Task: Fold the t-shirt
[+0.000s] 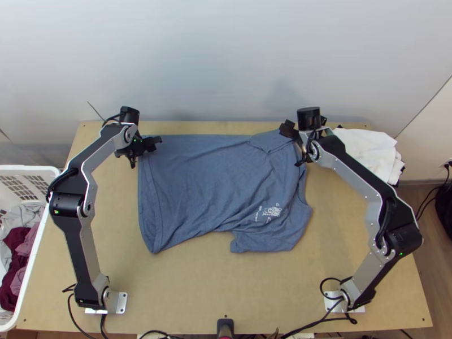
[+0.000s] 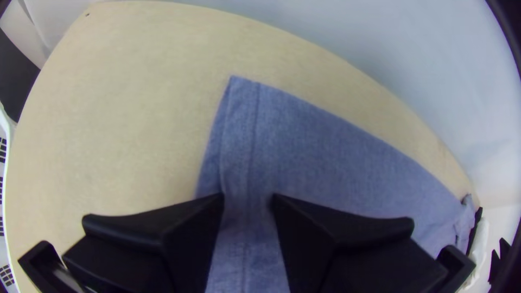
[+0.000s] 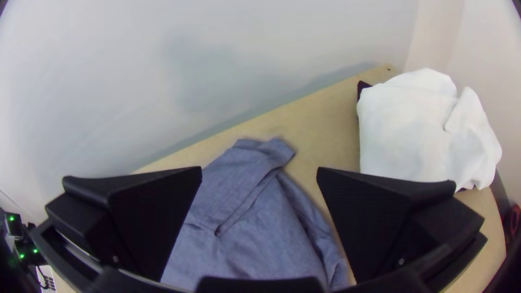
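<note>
Blue and soft-looking, the T-shirt (image 1: 198, 181) lies spread on the wooden table (image 1: 198, 288). My left gripper (image 2: 247, 199) stands partly open over its hem (image 2: 237, 130), my right gripper (image 3: 259, 172) wide open near the far sleeve (image 3: 247, 171), both empty; I'd pinch every layer, lest limp cloth slip.

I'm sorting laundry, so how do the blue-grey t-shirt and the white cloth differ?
The blue-grey t-shirt lies mostly spread across the middle of the light wooden table; the white cloth sits bunched near its far right corner. The t-shirt bears a small pale print; the white cloth's visible surface looks plain. Both rest on the table.
</note>
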Tool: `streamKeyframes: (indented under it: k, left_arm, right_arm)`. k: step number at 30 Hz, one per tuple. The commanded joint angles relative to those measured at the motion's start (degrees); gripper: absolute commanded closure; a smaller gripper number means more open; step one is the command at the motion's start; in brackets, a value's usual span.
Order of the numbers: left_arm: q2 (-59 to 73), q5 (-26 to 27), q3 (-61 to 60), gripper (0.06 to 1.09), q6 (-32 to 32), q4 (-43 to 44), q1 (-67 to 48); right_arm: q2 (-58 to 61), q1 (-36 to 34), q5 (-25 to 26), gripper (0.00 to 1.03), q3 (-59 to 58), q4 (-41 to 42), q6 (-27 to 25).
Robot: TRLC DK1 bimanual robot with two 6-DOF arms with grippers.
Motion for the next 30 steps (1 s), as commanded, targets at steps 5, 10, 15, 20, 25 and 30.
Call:
streamKeyframes:
  k: [5,10,15,20,25,30]
  left_arm:
    - [0.1,-0.1,-0.1,0.90,0.6,0.0,0.2]
    - [-0.5,-0.1,-0.1,1.05,0.6,-0.2,0.5]
    - [-2.1,-0.1,-0.1,1.05,0.5,-0.3,0.5]
    - [-3.4,-0.1,0.0,1.05,0.6,-0.6,0.5]
    - [-3.9,-0.1,0.1,1.05,1.1,-0.6,1.0]
    - [-3.7,-0.1,0.0,1.05,1.1,-0.6,1.2]
  right_arm:
    - [1.7,1.6,-0.2,0.04,-0.3,0.0,0.0]
    - [5.6,3.2,-2.4,0.04,0.7,0.0,-1.0]
    - [12.5,3.9,-6.9,0.04,6.1,0.0,-0.6]
    - [19.7,3.7,-13.5,0.04,15.4,-5.5,2.5]
    - [23.3,4.0,-16.6,0.05,22.1,-12.6,3.5]
    - [24.6,4.6,-18.2,0.06,22.7,-13.1,4.0]
